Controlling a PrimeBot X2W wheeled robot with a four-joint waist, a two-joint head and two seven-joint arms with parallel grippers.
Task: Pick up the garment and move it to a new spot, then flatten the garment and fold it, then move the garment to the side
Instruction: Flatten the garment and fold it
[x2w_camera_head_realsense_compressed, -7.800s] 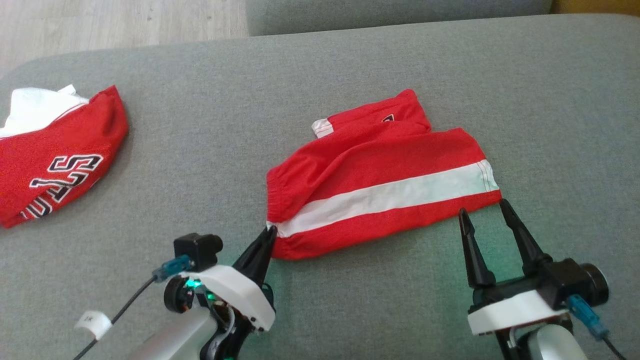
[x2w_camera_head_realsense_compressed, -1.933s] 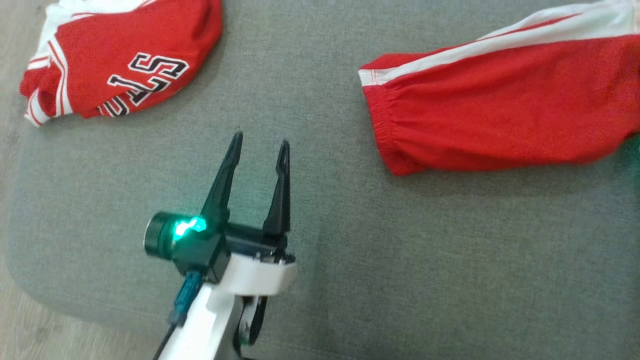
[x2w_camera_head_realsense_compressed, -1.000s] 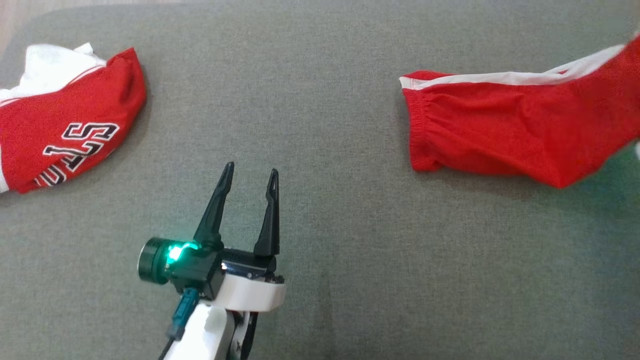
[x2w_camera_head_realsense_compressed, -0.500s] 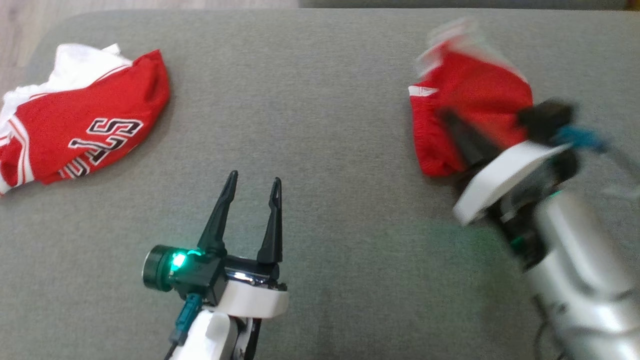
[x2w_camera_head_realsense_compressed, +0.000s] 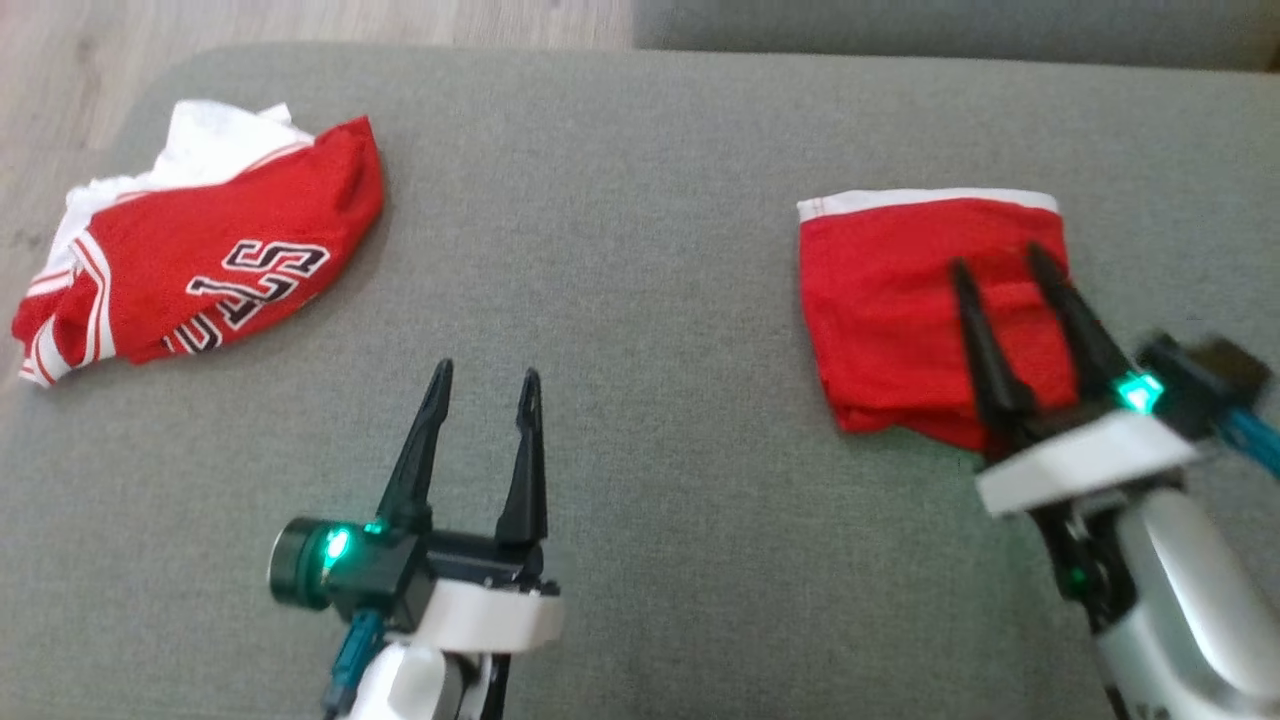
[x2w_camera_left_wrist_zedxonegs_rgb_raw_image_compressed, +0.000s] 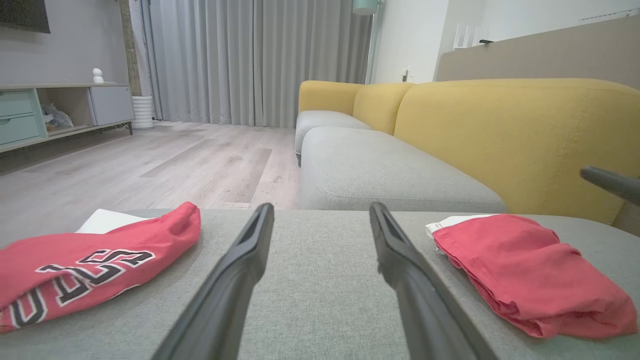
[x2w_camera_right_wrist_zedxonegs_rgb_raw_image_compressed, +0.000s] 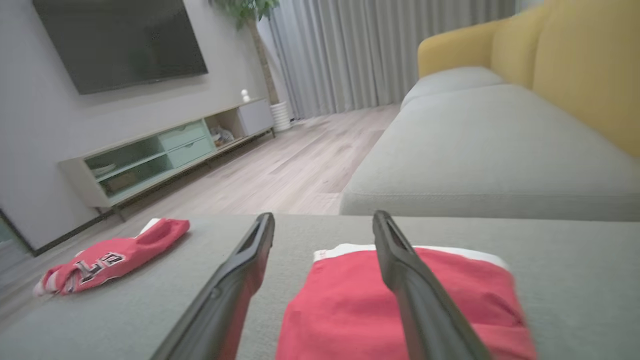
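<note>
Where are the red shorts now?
The red shorts lie on the right of the grey cushion in the head view, beneath the open right gripper.

left gripper (x2w_camera_head_realsense_compressed: 485, 370), right gripper (x2w_camera_head_realsense_compressed: 997, 257), fingers (x2w_camera_head_realsense_compressed: 415, 455) apart

A folded red garment (x2w_camera_head_realsense_compressed: 900, 300) with a white band along its far edge is seen lying on the right of a grey cushion (x2w_camera_head_realsense_compressed: 640, 300). The right gripper (x2w_camera_head_realsense_compressed: 998, 260) is held over it, jaws spread apart. The left gripper (x2w_camera_head_realsense_compressed: 484, 373) is poised above bare cushion, jaws likewise parted. A crumpled red-and-white jersey (x2w_camera_head_realsense_compressed: 200, 270) is laid at the far left, well apart from the garment.
</note>
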